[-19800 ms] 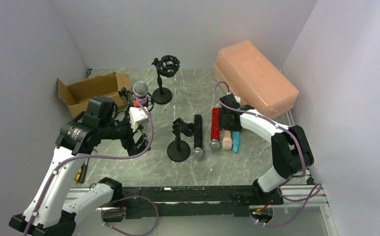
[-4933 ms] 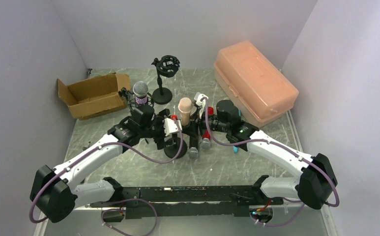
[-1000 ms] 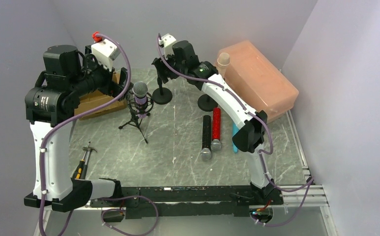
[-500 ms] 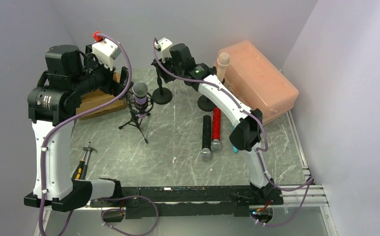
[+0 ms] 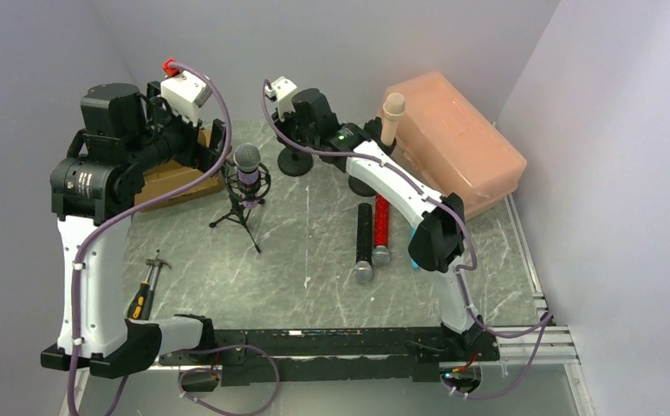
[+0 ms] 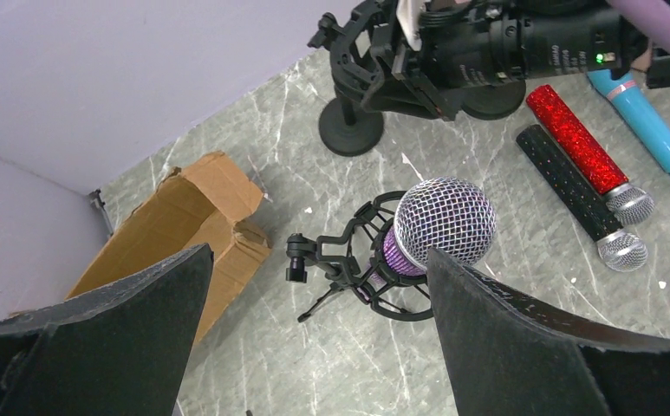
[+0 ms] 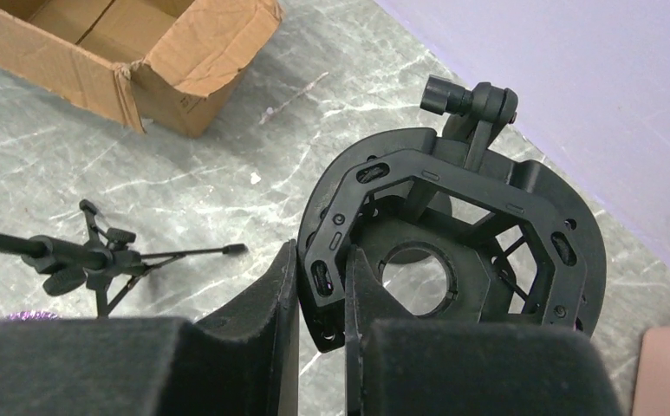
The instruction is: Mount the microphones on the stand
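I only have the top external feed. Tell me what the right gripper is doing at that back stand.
Observer: In the right wrist view, the right gripper has its fingers pinched on the rim of the black shock mount.
Operator: Check whether that mount holds anything.
Observer: It holds no microphone. Its centre ring is open.
Operator: Now report the left gripper.
Observer: In the left wrist view, the left gripper is wide open above the purple microphone, and its fingers are clear of the mesh head.
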Controlling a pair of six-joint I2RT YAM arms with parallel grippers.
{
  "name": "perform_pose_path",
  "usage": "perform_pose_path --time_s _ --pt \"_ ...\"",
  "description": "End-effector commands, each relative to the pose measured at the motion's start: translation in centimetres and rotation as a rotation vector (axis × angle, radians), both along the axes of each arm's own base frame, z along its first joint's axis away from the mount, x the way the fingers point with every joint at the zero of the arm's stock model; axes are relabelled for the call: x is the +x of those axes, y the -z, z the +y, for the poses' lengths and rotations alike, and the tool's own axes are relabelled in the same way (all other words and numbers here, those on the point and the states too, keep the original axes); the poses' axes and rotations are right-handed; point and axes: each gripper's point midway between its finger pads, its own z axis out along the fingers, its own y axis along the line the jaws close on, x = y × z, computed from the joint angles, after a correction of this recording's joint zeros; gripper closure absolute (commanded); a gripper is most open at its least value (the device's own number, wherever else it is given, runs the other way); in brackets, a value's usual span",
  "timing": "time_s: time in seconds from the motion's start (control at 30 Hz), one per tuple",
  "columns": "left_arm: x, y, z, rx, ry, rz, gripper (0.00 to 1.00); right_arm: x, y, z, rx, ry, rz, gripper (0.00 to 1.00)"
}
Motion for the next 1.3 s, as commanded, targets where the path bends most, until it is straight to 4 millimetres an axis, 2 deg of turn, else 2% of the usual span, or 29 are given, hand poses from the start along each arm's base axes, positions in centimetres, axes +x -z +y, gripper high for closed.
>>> perform_pose_path --time_s 0.0,0.17,0.33,0.43,0.47,0.6,0.77,1.0,1.17,1.23,1.27 --pt "-0.4 -1.6 0.5 -0.001 -0.016 -0.071 0.01 -2.1 -5.7 -1.8 0.051 0.045 -0.073 1.00" --pt "-0.6 -1.3 0.4 -0.007 -0.014 -0.067 0.00 -4.2 -7.3 -3.1 0.071 0.044 -0.057 1.00" --pt "-0.8 -1.2 0.5 -0.008 -0.013 -0.068 0.01 -6.7 -7.7 -4.1 0.089 0.036 -0.027 1.00" --pt "-1.0 -0.9 0.3 -0.011 -0.006 -0.063 0.01 -8.4 -7.0 -4.5 0.076 0.035 -0.022 1.00" --pt "-1.0 -0.8 0.2 -0.013 0.000 -0.059 0.01 -8.9 -5.9 -4.5 0.067 0.040 -0.002 1.00" --pt "-1.5 -0.4 -0.1 -0.014 0.022 -0.039 0.01 -11.0 -4.1 -5.1 0.073 0.071 0.025 1.00" --pt "-1.9 -0.5 0.1 -0.004 0.019 -0.046 0.01 -12.2 -2.9 -6.4 0.103 0.110 0.058 1.00" --pt "-1.9 -0.6 0.0 -0.024 0.016 -0.049 0.01 -13.1 -5.0 -6.9 0.179 0.113 0.060 1.00" --pt "-2.0 -0.4 -0.1 -0.024 0.022 -0.052 0.01 -14.0 -4.2 -6.8 0.179 0.084 0.094 0.99" --pt "-2.0 -0.3 0.0 -0.021 0.022 -0.050 0.01 -14.3 -3.3 -6.6 0.164 0.075 0.124 0.75" --pt "-2.0 -0.2 -0.1 -0.019 0.024 -0.049 0.01 -14.5 -3.0 -6.7 0.157 0.075 0.137 0.58"
